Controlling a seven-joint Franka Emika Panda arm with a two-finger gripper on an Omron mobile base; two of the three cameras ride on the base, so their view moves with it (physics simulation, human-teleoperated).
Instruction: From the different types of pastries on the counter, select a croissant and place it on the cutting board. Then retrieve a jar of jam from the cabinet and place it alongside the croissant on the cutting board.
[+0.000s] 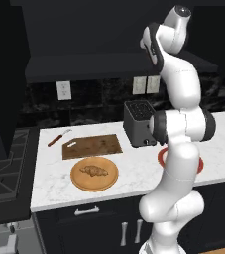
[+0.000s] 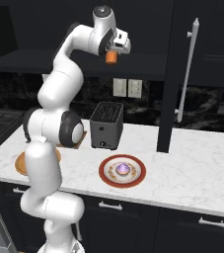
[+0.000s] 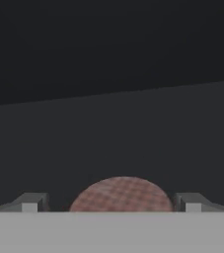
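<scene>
White marble worktop (image 1: 134,168) lies lower frame; claw (image 2: 114,52), upper centre, grips small orange cylindrical jam jar (image 2: 111,58); slight hold risks a drop

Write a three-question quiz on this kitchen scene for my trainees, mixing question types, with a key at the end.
1. True or false: the croissant lies on the cutting board.
2. What is the gripper holding up by the cabinet? A) the jar of jam B) the toaster C) a spoon
3. Fill in: the purple-topped pastry sits on a plate with a ____ rim.

Key:
1. False: it lies on the round wooden plate; the board is bare.
2. A
3. red
</scene>
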